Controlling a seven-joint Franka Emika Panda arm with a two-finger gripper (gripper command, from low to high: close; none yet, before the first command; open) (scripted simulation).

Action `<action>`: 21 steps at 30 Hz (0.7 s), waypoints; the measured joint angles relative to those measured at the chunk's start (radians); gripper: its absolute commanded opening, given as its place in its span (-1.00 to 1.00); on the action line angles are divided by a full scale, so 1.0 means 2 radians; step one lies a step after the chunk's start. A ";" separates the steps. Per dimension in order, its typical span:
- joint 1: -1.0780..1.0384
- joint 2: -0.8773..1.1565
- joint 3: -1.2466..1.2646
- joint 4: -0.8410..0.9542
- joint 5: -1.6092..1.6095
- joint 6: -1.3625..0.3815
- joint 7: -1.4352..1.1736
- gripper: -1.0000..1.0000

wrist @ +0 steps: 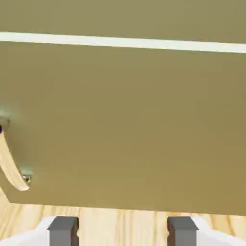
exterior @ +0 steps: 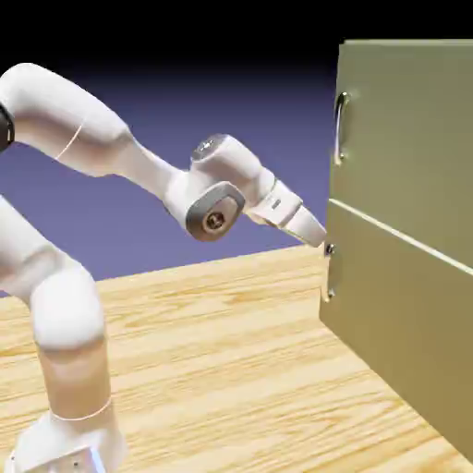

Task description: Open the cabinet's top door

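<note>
No writing, brand or label can be read on any surface in either view.

Exterior view: one white arm (exterior: 102, 157) rises from 7 o'clock and reaches toward 3 o'clock. Its gripper (exterior: 321, 237) sits just beside the left edge of the cabinet (exterior: 406, 305), at the level of the pale seam between the two door panels; whether it touches the cabinet cannot be told. The cabinet stands at 3 o'clock on the wooden table (exterior: 212, 360) and runs out of frame to the right and at the bottom.

Count: two doors, stacked; two handles, one per door. The top door (exterior: 411, 139) lies at 2 o'clock, its face flush with the cabinet front. Its handle (exterior: 341, 127), a curved upright silver bar, sits close to the door's left edge, above the gripper and well apart from it. The lower door (exterior: 406, 333) carries a shorter handle (exterior: 329, 273) close to its own left edge, directly below the gripper tip.

Open room: bare table extends from the cabinet's left edge toward 9 o'clock; plain backdrop fills the space above the forearm.

Hand view: olive panel fills the frame from 12 o'clock to below centre, crossed by one pale seam near the top. One curved handle (wrist: 10, 166) shows at 9 o'clock. A strip of table shows along 6 o'clock. The two grey fingertips (wrist: 62, 229) stand spread apart at the bottom edge, with only wood grain between them.
</note>
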 measured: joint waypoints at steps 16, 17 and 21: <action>-0.149 -0.037 0.157 0.107 0.348 0.005 0.145 0.00; -0.158 -0.040 0.167 0.113 0.370 0.005 0.154 0.00; -0.195 -0.049 0.206 0.140 0.457 0.006 0.190 0.00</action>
